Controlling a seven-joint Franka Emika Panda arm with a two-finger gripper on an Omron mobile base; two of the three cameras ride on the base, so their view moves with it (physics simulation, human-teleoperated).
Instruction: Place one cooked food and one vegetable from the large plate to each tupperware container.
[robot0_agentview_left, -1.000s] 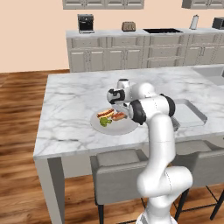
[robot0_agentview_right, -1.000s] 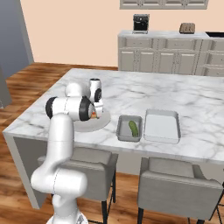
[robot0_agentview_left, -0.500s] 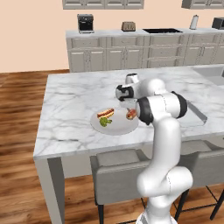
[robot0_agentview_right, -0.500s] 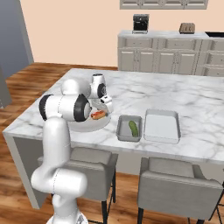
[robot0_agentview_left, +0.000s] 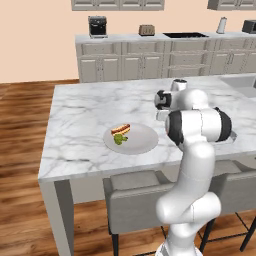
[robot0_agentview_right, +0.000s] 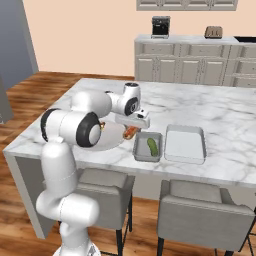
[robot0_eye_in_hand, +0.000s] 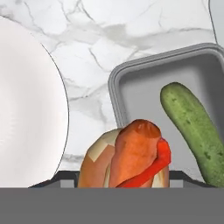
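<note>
Moved: arm swings off the large plate (robot0_agentview_left: 142, 142) toward the trays, hot dog riding along.
Tool (robot0_agentview_right: 131, 131): clamped on the hot dog (robot0_eye_in_hand: 131, 157), hovering at the near tupperware container (robot0_eye_in_hand: 144, 83)'s edge.
Tray: cucumber (robot0_eye_in_hand: 192, 127) already lies inside.
Far tray (robot0_agentview_right: 185, 144): bare.
Plate: second hot dog (robot0_agentview_left: 120, 129) and a green vegetable (robot0_agentview_left: 120, 139) remain on the table (robot0_agentview_left: 85, 115).
Meaning: first tray is nearly complete, I'd say.

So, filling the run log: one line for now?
hand: shut on hot dog | over: smaller tray's edge | in tray: cucumber | plate: hot dog, greens
</note>
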